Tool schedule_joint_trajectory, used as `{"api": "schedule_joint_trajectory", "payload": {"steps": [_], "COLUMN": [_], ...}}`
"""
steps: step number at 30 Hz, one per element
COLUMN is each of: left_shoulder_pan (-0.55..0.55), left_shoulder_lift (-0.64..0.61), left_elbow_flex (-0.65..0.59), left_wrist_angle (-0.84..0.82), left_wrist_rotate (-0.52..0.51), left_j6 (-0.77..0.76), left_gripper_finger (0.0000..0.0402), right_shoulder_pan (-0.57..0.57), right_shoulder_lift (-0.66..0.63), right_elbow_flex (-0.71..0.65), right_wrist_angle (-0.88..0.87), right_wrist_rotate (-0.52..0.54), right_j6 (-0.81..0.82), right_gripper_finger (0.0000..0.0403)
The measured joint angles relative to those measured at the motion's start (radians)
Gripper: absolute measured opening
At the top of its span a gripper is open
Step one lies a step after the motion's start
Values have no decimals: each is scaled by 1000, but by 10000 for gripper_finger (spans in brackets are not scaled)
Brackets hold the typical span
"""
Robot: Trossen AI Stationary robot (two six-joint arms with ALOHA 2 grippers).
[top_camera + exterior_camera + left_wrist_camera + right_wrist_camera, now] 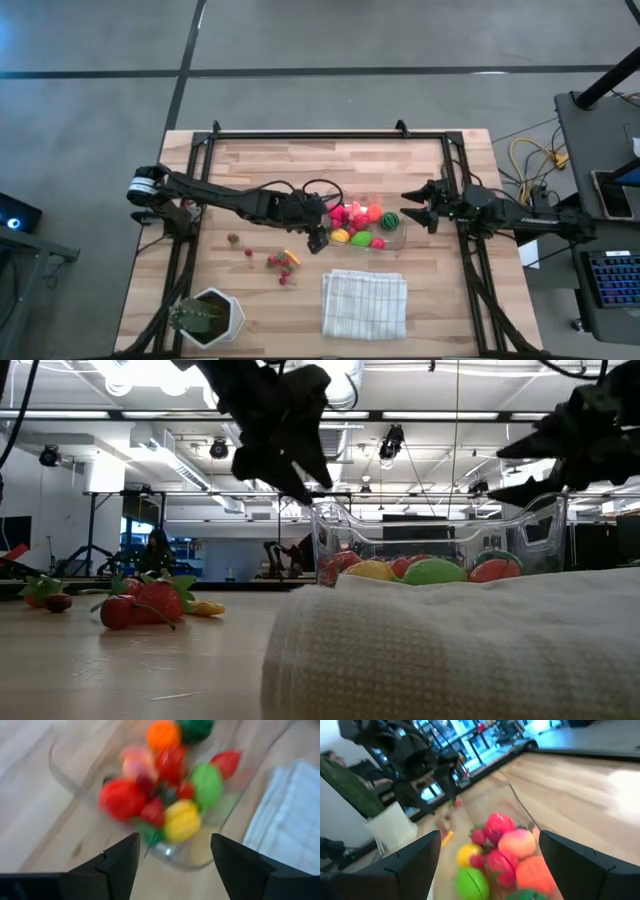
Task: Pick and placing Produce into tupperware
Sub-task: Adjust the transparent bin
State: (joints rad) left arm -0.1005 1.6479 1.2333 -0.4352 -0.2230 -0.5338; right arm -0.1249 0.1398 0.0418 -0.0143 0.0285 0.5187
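High view: left gripper (318, 238) hovers empty, jaws apart, at the tub (398, 240) holding most produce (361, 225), right gripper (418, 206) open beside; next, fetch the strays (281, 265).

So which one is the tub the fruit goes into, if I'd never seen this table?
Start at the folded white cloth near the front of the wooden table. Just behind it, between the two grippers, sits the tub. It is the only see-through thing there, already heaped with bright toy fruit, unlike the white plant pot at the corner.
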Motion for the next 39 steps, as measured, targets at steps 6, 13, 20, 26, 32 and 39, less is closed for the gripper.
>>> {"api": "schedule_joint_trajectory", "payload": {"steps": [6, 13, 20, 26, 32, 39], "left_shoulder_pan": [-5, -7, -4, -8, -6, -7], "left_shoulder_lift": [1, 1, 1, 1, 1, 5], "left_elbow_flex": [-5, -6, -6, -6, -6, -1], "left_wrist_angle": [-106, -167, -312, -248, -138, 154], "left_wrist_rotate": [1, -3, -47, -44, -45, -87], "left_j6": [-37, -109, -505, -500, -415, -100], "left_gripper_finger": [231, 231, 231, 231, 231, 231], "right_shoulder_pan": [0, 0, 0, 0, 0, 0], "right_shoulder_lift": [32, 106, 121, 122, 123, 124], "right_elbow_flex": [-22, -21, -19, -21, -23, -23], "right_wrist_angle": [-3, 8, 10, 23, 42, 47], "right_wrist_rotate": [-9, -7, -6, -7, -8, -9], "right_j6": [-14, -33, -33, -30, -27, -27], "right_gripper_finger": [329, 329, 329, 329, 329, 329]}}
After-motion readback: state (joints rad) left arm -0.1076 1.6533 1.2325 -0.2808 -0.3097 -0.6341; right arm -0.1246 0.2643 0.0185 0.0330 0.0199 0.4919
